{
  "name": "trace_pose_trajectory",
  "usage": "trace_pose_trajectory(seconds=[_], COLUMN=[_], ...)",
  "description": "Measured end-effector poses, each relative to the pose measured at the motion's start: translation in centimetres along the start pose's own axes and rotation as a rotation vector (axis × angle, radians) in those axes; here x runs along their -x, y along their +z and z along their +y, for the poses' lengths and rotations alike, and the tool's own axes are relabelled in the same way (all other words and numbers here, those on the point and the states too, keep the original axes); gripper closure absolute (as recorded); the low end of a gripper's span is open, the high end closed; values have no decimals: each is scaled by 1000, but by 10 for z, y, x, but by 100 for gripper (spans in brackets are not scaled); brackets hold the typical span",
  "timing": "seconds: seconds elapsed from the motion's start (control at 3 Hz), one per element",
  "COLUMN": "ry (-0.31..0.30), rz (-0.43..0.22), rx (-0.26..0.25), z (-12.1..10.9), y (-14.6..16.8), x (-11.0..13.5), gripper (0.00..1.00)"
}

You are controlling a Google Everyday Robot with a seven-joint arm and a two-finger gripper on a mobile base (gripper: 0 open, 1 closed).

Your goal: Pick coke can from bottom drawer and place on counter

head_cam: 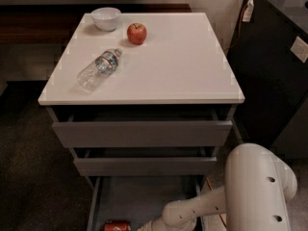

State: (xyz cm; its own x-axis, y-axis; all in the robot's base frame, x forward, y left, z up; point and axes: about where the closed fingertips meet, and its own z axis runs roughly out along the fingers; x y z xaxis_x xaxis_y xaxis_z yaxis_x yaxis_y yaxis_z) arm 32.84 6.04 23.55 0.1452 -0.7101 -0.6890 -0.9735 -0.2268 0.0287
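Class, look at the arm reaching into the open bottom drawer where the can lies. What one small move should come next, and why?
Probably ease the gripper a little toward the picture's left, onto the coke can. The can lies on its side in the open bottom drawer; the gripper is low in that drawer, close beside it, at the picture's bottom edge.

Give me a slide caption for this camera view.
Robot's white gripper low in the open grey bottom drawer, beside a dark red metal coke can; flat white counter above.
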Motion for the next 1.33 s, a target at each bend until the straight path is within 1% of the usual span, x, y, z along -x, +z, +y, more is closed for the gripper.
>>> trace_pose_trajectory(seconds=[0.33,0.67,1.0,1.33], ry=[-4,-6,2,36], rz=[-19,-22,-29,-42], rx=[-8,-18,-43,-48], z=[1,-2,-16,-34], y=[-7,-11,-19,-22], x=[20,27,29,25], gripper=[12,0,0,0])
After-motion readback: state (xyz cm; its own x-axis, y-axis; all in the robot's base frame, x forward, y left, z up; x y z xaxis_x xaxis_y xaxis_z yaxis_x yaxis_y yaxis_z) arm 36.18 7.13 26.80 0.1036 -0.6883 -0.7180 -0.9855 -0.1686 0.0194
